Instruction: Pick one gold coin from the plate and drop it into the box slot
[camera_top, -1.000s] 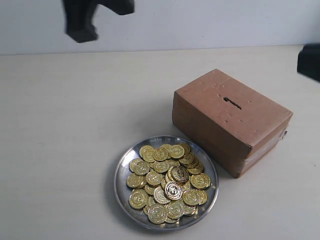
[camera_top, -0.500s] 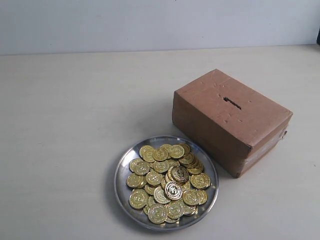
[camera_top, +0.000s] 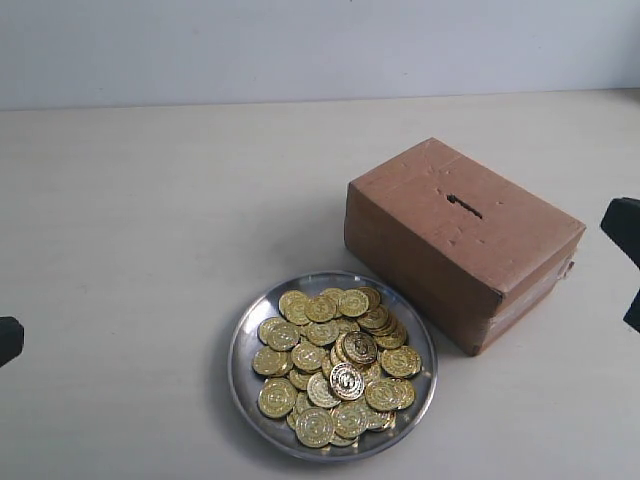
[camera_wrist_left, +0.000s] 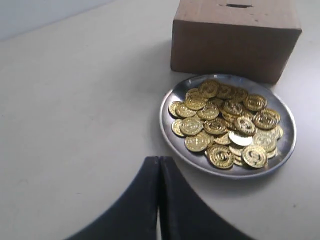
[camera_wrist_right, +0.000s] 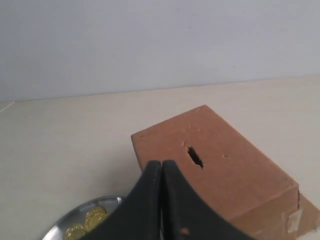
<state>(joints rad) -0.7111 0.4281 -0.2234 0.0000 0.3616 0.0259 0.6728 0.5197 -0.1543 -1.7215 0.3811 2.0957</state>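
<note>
The shiny silver plate (camera_top: 248, 340) lies near the table's front, heaped with many gold coins (camera_top: 335, 365). Behind it to the right stands the brown cardboard box (camera_top: 470, 265) with its dark slot (camera_top: 464, 206) on top. My left gripper (camera_wrist_left: 159, 159) is shut and empty, a little short of the plate (camera_wrist_left: 170, 131) with its coins (camera_wrist_left: 225, 125); the box (camera_wrist_left: 232, 42) is beyond. My right gripper (camera_wrist_right: 161, 163) is shut and empty, in the air well away from the slot (camera_wrist_right: 194, 156) of the box (camera_wrist_right: 240, 180); the plate's rim (camera_wrist_right: 75, 215) peeks in. In the exterior view only dark tips show at the left edge (camera_top: 8, 338) and right edge (camera_top: 625, 255).
The beige tabletop (camera_top: 150, 220) spreads wide to the left of the plate and box. A pale wall (camera_top: 320, 45) runs along the table's far edge.
A second ago dark arm parts hung at the top left and right edge; half a second ago both had left the view. Now dark tips show at the lower left and right edges.
</note>
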